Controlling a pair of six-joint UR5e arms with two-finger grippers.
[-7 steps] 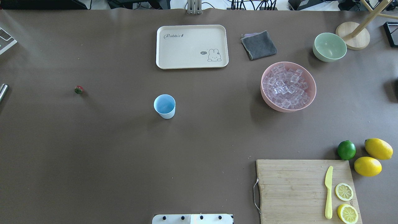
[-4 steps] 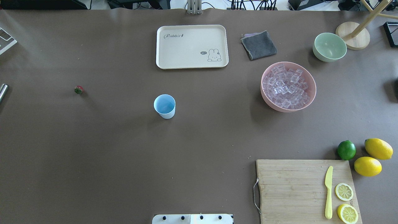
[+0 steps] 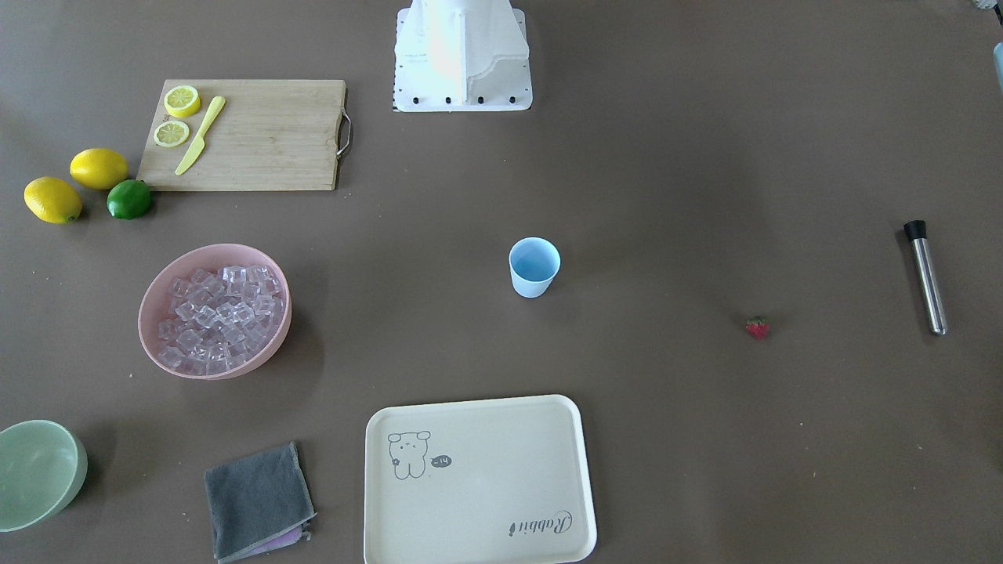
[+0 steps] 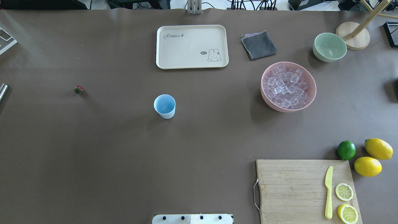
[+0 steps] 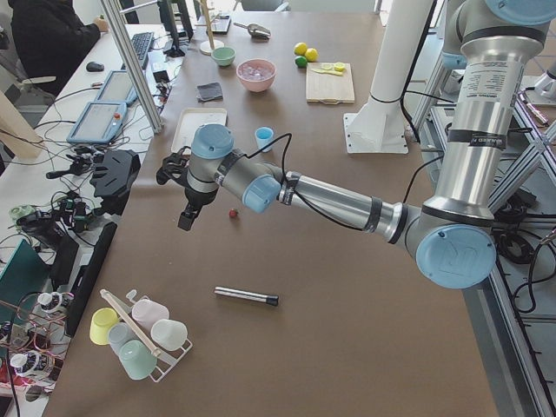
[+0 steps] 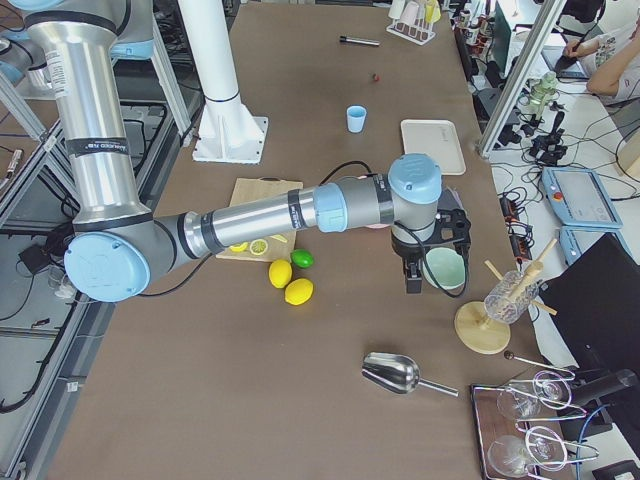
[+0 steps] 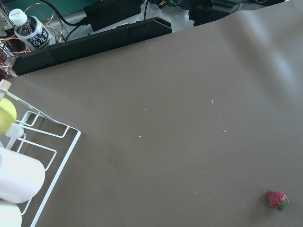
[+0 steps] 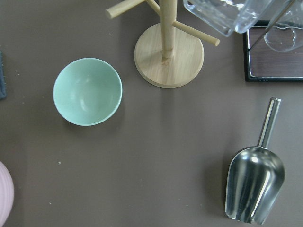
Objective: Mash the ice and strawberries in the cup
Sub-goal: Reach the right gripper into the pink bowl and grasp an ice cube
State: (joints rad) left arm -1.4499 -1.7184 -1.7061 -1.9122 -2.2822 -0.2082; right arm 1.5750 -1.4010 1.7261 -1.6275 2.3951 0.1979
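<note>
Both outstretched, pointing down above table [image 5: 330, 300], left hand [image 5: 185, 217], right hand [image 6: 409, 278], openness unclear

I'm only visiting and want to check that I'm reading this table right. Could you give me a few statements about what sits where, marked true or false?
1. The cup is empty. True.
2. The ice sits in the green bowl. False: it fills the pink bowl; the green bowl is empty.
3. The strawberry lies on the table, apart from the cup. True.
4. The knife lies on the tray. False: it lies on the cutting board, beside two lemon slices; nothing lies on the tray.
</note>
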